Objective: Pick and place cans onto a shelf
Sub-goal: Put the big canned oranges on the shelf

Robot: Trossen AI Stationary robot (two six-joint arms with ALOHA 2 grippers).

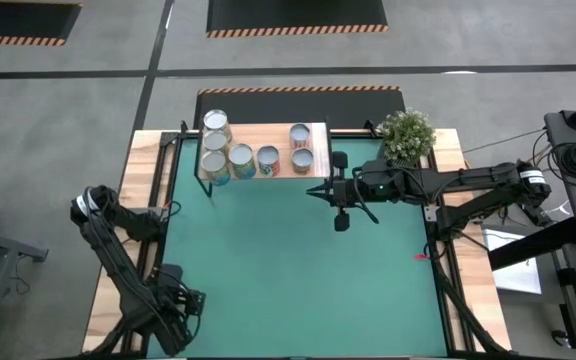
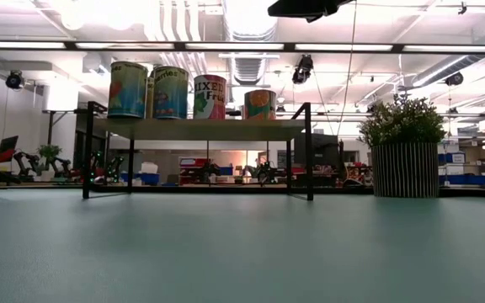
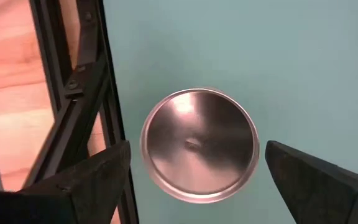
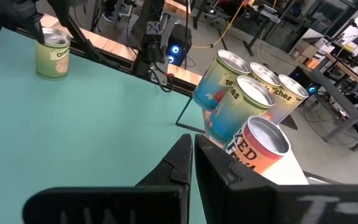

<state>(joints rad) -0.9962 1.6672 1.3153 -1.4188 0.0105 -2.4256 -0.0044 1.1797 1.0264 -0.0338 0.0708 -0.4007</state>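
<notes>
A silvery-topped can [image 3: 199, 144] stands upright on the green mat at the near left, next to the table's black frame. In the right wrist view it is the yellow-green labelled can [image 4: 51, 56]. My left gripper [image 3: 197, 155] hangs over it, pointing down and open, with one finger on each side of the can's top and a gap on both sides. In the high view my left gripper [image 1: 183, 298] hides this can. Several cans [image 1: 240, 158] stand on the wooden shelf [image 1: 263, 133] at the far middle. My right gripper [image 1: 316, 190] hovers shut beside the shelf, holding nothing.
A potted plant [image 1: 406, 135] stands at the far right of the mat, beside the shelf. The shelf [image 2: 196, 128] rests on thin black legs with room beneath. The black frame rail [image 3: 89, 93] runs close beside the lone can. Bare green mat [image 1: 298, 270] fills the middle and near side.
</notes>
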